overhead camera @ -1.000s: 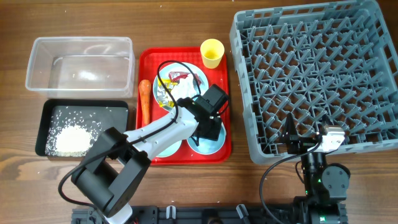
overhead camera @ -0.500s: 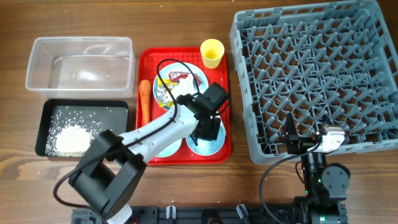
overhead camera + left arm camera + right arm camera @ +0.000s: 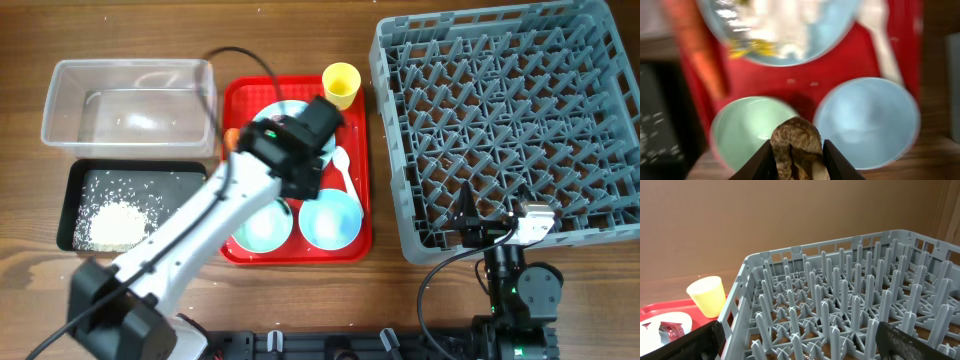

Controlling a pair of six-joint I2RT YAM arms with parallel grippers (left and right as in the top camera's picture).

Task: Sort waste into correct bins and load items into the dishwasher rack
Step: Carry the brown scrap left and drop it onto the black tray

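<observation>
Brown food lump [image 3: 796,145] is pinched in my left jaws, up over the red tray [image 3: 805,82], with the pale-green bowl [image 3: 750,127] and light-blue bowl [image 3: 867,122] right underneath. The grip's only at the tips, so I reckon a quick swing toward the black tray [image 3: 140,168] could crumble it or drop it into a bowl. Right jaws are spread wide, parked by the dishwasher rack [image 3: 500,100].

Even bright light, blurry left-wrist view
</observation>
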